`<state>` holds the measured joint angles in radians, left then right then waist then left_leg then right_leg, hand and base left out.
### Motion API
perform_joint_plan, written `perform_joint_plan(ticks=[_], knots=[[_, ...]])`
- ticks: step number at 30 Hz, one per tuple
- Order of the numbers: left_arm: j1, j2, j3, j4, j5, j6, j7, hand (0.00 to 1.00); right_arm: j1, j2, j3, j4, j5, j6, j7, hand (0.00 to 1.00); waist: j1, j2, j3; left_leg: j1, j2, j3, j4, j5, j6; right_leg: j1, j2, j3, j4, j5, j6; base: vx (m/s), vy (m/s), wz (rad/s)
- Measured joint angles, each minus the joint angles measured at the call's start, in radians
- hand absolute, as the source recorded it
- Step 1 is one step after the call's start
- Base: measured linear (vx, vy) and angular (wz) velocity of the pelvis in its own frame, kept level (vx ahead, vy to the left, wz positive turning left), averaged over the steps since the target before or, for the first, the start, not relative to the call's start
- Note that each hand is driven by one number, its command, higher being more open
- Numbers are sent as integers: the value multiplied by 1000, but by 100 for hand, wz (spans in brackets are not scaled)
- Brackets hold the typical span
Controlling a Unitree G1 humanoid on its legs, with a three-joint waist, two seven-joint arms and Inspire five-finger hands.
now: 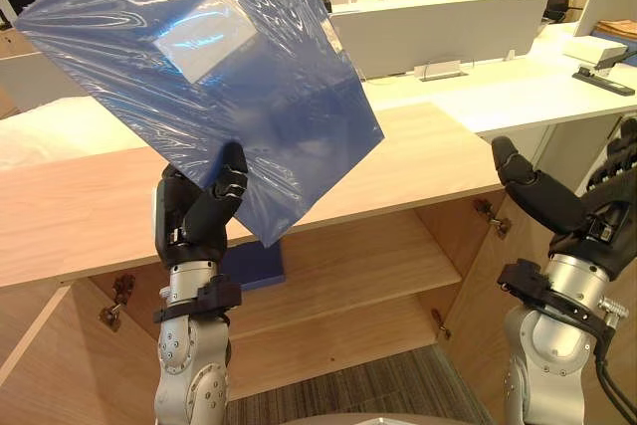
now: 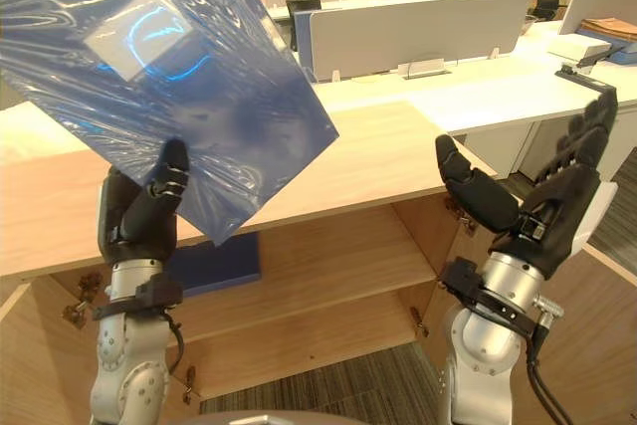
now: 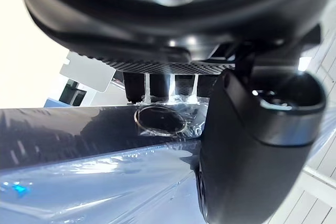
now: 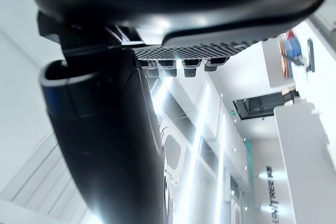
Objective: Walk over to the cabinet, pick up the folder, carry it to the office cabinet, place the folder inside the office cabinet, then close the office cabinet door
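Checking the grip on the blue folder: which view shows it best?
The left wrist view: the left hand pinches the folder between thumb and fingers, seen close. Both eye views show the folder held up, the thumb over its lower corner.

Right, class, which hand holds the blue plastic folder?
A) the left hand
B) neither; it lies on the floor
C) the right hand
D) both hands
A: the left hand pinches the folder by its lower corner; the right hand is open, apart from it.

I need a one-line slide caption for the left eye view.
Left hand holds blue folder above open cabinet; right hand open, empty.
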<state>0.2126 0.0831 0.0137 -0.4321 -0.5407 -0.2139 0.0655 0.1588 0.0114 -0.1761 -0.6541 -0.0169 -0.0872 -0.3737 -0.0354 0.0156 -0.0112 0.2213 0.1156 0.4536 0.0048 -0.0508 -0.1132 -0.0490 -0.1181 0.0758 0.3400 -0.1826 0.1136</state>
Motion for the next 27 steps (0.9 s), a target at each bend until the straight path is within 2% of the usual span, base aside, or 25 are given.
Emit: perform_joint_plan(ticks=[4,9,10,16,22,27], knots=[[-4,60,11,53,-1,10,-57,0,-49,-95,-1,48,241,-58,131,100,0,-12,-7,-12,-9,-2,0,1,9,4,-8,1,-32,25,5,-34,43,0],[-15,125,12,105,-18,28,-119,0,-130,-267,14,224,478,-65,268,100,0,-22,-5,-11,-20,-13,0,0,20,28,-20,-5,-72,47,11,-43,39,6],[-20,152,12,114,-19,29,-133,0,-152,-319,38,283,561,-63,305,100,0,-26,-3,-13,-21,-17,0,0,22,33,-21,-7,-86,56,11,-43,20,4],[-49,226,11,130,-65,30,-198,0,-242,-500,143,415,773,-20,437,100,3,-34,3,-28,-24,-27,0,5,29,35,-23,-12,-111,76,11,-15,3,3],[-83,344,-10,129,-171,30,-268,0,-290,-659,226,461,966,3,511,100,3,-49,12,-27,-28,-33,-2,5,33,43,-29,-17,-118,81,11,-11,0,2],[-83,412,-39,125,-215,30,-308,0,-294,-735,246,473,1024,19,557,100,1,-54,16,-22,-39,-39,-11,8,41,52,-39,-23,-127,85,16,-20,9,4]])
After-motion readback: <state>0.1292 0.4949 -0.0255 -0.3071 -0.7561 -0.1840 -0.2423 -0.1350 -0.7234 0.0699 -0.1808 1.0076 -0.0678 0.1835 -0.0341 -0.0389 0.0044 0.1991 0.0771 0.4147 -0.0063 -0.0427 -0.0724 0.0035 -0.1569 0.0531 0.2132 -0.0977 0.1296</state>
